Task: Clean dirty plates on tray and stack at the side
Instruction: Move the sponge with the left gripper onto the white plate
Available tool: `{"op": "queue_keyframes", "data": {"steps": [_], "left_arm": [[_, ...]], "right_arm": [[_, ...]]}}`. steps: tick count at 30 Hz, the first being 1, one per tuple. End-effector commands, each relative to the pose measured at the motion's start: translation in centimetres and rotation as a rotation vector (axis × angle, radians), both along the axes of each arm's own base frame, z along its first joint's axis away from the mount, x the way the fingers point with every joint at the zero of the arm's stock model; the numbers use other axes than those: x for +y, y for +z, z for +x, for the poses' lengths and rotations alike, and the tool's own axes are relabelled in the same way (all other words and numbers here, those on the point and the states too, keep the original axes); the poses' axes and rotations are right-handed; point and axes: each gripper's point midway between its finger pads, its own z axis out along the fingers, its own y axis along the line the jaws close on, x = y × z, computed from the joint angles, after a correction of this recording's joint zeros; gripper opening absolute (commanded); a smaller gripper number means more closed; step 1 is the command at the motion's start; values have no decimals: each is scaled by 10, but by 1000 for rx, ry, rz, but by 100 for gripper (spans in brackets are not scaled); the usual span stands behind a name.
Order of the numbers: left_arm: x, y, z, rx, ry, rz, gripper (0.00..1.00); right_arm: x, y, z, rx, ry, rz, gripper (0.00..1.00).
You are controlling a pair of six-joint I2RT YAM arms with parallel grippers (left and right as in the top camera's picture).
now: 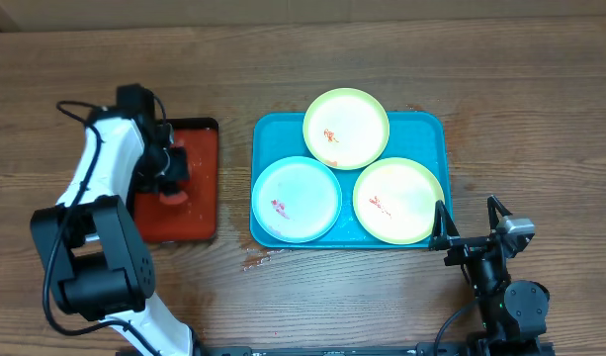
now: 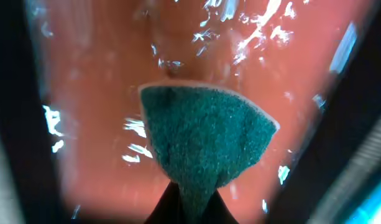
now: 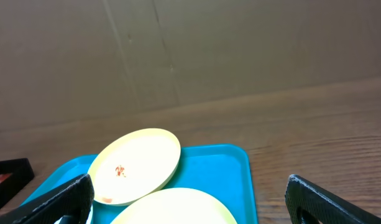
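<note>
Three plates lie on the turquoise tray (image 1: pixel 433 127): a yellow-green plate (image 1: pixel 346 129) at the back, a blue-white plate (image 1: pixel 297 199) at front left, a second yellow-green plate (image 1: pixel 398 201) at front right. Each has small red smears. My left gripper (image 1: pixel 172 188) is over the black tray with red inside (image 1: pixel 202 198) and is shut on a green sponge (image 2: pixel 206 134), which hangs over the wet red floor. My right gripper (image 1: pixel 471 229) is open and empty, just off the turquoise tray's front right corner. Its view shows the back plate (image 3: pixel 137 163), the front right plate (image 3: pixel 178 208) and the tray (image 3: pixel 221 168).
The black tray's red floor (image 2: pixel 103 112) is wet with shiny droplets. Small wet spots lie on the wooden table (image 1: pixel 253 262) in front of the turquoise tray. A cardboard wall (image 3: pixel 178 50) stands behind the table.
</note>
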Motion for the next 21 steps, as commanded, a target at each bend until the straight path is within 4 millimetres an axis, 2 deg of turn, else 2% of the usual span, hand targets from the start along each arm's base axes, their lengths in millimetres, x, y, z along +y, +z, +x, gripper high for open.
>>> {"op": "queue_keyframes", "data": {"steps": [1, 2, 4, 5, 6, 7, 8, 10, 11, 12, 16, 18, 21], "left_arm": [[2, 98, 36, -235, 62, -3, 4], [-8, 115, 36, -264, 60, -45, 4], [-40, 143, 33, -324, 24, -195, 4], [-50, 149, 31, -335, 11, -241, 4], [-74, 156, 24, -334, -23, -328, 4], [-81, 157, 20, -325, -36, -349, 4], [-98, 154, 12, -293, -68, -375, 4], [-124, 141, -1, -228, -129, -391, 4], [-144, 128, -10, -186, -181, -399, 4], [-152, 122, -12, -175, -203, -402, 4], [-207, 69, -32, -120, -358, -397, 4], [-218, 41, -37, -119, -371, -333, 4], [-219, 3, -41, -148, -323, -194, 4]], "right_arm": [[0, -2, 0, -6, -2, -6, 100], [0, -2, 0, -6, -2, -6, 100], [0, -2, 0, -6, -2, -6, 100], [0, -2, 0, -6, -2, -6, 100], [0, -2, 0, -6, -2, -6, 100], [0, -2, 0, -6, -2, -6, 100], [0, -2, 0, -6, -2, -6, 100], [0, -2, 0, -6, -2, -6, 100], [0, -2, 0, -6, -2, -6, 100], [0, -2, 0, -6, -2, -6, 100], [0, -2, 0, -6, -2, -6, 100], [0, -2, 0, -6, -2, -6, 100], [0, -2, 0, -6, -2, -6, 100]]}}
